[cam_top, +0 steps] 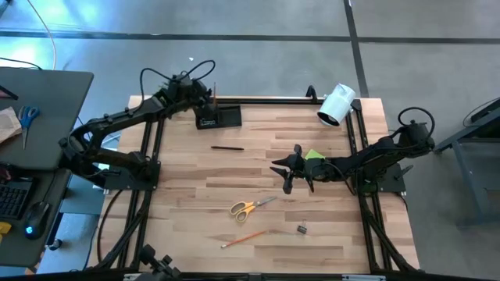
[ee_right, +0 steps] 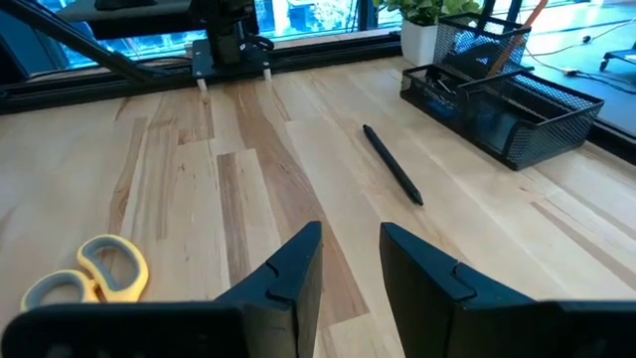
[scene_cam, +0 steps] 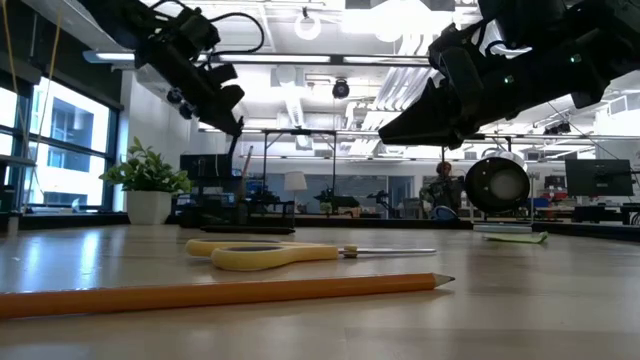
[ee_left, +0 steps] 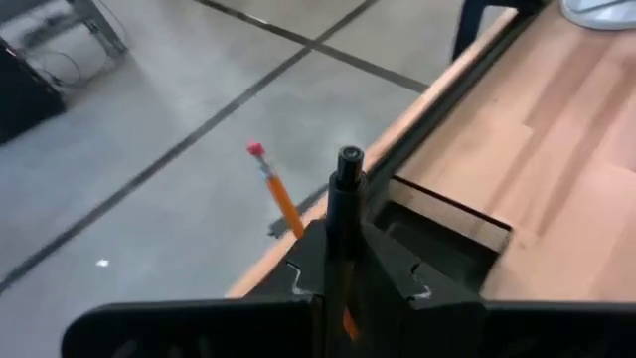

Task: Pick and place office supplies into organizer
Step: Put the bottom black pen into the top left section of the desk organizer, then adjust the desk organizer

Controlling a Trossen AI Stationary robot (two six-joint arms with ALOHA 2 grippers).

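My left gripper (ee_left: 348,254) hangs over the black mesh organizer (cam_top: 221,118) at the table's far edge, shut on a black pen (ee_left: 348,174). An orange pencil (ee_left: 280,199) with a pink eraser stands upright in the organizer's cup. My right gripper (ee_right: 350,244) is open and raised above the table's middle right, beside the lime-green sticky-note pad (cam_top: 314,155). Flat on the table lie a second black pen (cam_top: 226,147), the yellow-handled scissors (cam_top: 251,207), another orange pencil (cam_top: 244,238) and a small binder clip (cam_top: 301,229). My left gripper pinches the black pen between its two fingers, which come from above and point down. The pen lies along the fingers, and its free end (ee_left: 349,159) sticks out past the fingertips, lifted clear above the organizer. The fingers hide the rest of the pen.
A white cylinder (cam_top: 336,105) lies at the far right corner. A small green plant (scene_cam: 148,180) stands beyond the far edge near the organizer. Black rails frame the table. Bare wood lies between the loose pen and the scissors. A side desk (cam_top: 39,117) stands to the left.
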